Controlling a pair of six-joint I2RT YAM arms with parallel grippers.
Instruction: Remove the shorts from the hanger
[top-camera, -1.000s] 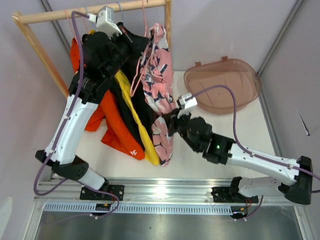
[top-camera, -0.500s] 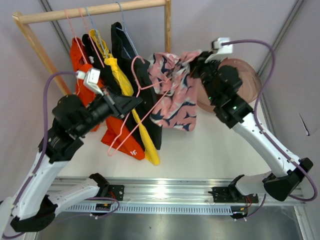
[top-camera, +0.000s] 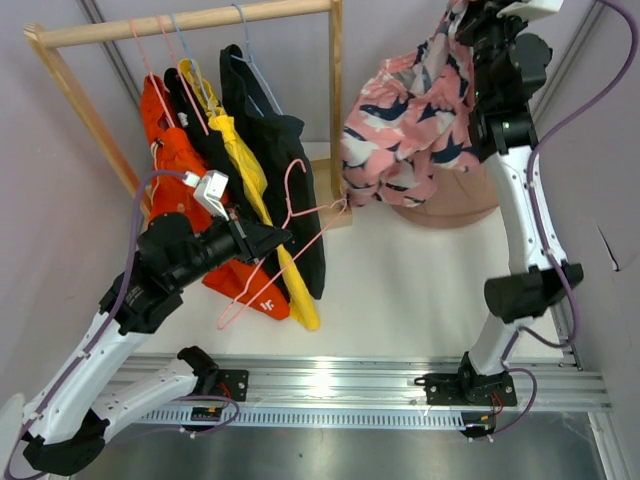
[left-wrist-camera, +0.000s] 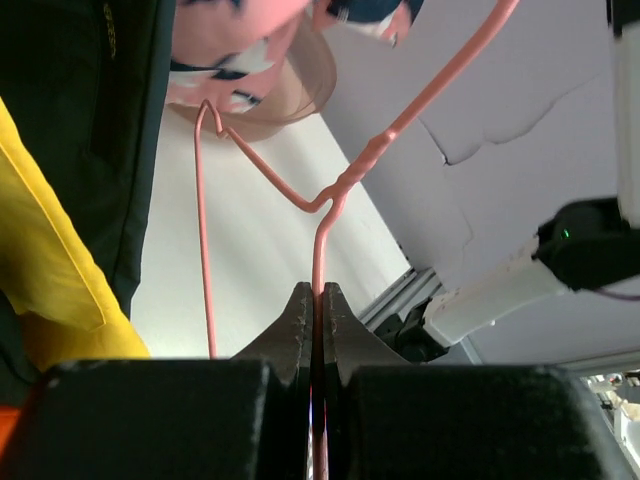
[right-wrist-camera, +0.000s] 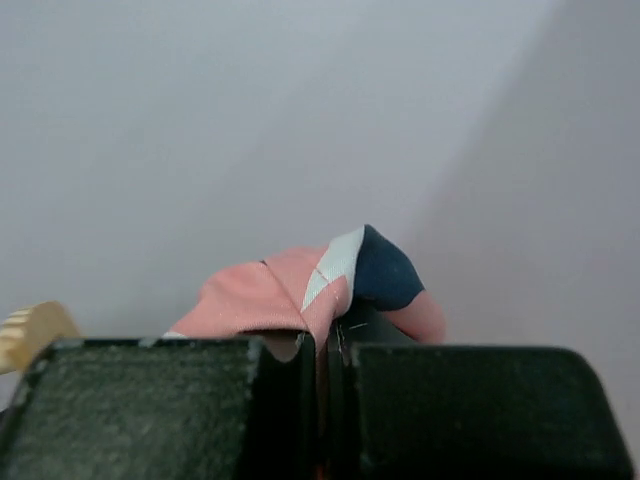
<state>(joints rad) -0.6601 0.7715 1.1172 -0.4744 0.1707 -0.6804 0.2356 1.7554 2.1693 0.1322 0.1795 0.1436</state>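
Shorts (top-camera: 400, 130) hang from right end effector (right-wrist-camera: 322, 345) over brown tub (top-camera: 450, 214).

Right claw (top-camera: 468, 22) up high, left claw (top-camera: 283, 238) low (both clamped).

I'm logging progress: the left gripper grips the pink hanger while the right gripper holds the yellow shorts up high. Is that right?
Not quite. The right gripper holds the pink floral shorts up high, not the yellow shorts, which hang on the wooden rack; the top view shows this. The left gripper does grip the pink hanger.
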